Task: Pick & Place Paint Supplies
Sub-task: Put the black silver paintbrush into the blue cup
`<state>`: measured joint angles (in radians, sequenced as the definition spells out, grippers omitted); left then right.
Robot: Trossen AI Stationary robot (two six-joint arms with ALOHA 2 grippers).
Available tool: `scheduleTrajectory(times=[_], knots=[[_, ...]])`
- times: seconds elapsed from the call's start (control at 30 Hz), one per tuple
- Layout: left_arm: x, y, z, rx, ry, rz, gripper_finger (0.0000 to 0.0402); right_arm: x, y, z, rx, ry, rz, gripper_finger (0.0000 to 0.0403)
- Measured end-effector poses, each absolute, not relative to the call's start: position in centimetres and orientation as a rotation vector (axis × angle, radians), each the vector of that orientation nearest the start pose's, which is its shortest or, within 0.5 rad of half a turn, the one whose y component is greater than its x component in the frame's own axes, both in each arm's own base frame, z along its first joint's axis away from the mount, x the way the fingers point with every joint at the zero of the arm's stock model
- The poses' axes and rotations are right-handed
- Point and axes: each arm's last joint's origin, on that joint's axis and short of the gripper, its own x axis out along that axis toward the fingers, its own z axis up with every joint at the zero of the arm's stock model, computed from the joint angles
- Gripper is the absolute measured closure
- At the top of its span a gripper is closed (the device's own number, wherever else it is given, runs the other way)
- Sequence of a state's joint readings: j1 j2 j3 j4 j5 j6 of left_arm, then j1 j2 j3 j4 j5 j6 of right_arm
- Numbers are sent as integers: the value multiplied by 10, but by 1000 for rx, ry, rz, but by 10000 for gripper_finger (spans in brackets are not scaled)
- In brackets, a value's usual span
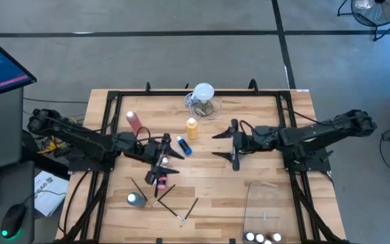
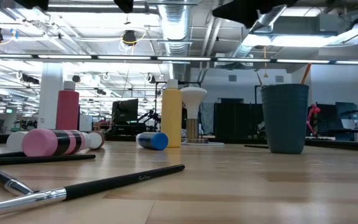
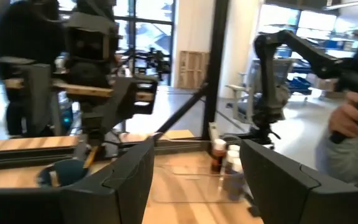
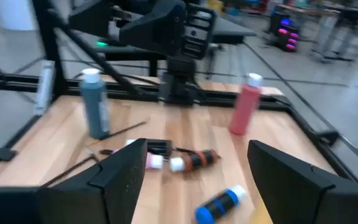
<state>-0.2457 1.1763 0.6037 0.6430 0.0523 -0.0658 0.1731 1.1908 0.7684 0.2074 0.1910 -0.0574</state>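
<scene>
Overhead, left gripper (image 1: 168, 150) released beside lying blue bottle (image 1: 183, 146) | right gripper (image 1: 226, 144) released, mid-table | yellow bottle (image 1: 191, 128) upright between them | brushes (image 1: 181, 212) near front edge

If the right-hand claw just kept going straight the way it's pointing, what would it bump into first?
Probably the blue squeeze bottle lying on its side on the wooden table. The right gripper, open, points across towards the left arm; the upright yellow squeeze bottle stands close to that line too, so depth is uncertain.
</scene>
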Motion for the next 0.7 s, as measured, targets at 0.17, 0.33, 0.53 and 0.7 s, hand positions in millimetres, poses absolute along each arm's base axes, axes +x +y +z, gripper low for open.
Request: scheduleTrajectory(times=[0.17,0.33,0.53,0.7], knots=[[243,-73,272,-73,-60,-343,177,280,43,285,-113,200,137,131],[240,-78,273,-75,-63,-363,177,297,50,281,-130,236,290,131],[236,-80,277,-78,-84,-375,177,313,62,265,-86,344,376,131],[236,-78,280,-49,-111,-367,177,322,71,253,-19,411,384,131]])
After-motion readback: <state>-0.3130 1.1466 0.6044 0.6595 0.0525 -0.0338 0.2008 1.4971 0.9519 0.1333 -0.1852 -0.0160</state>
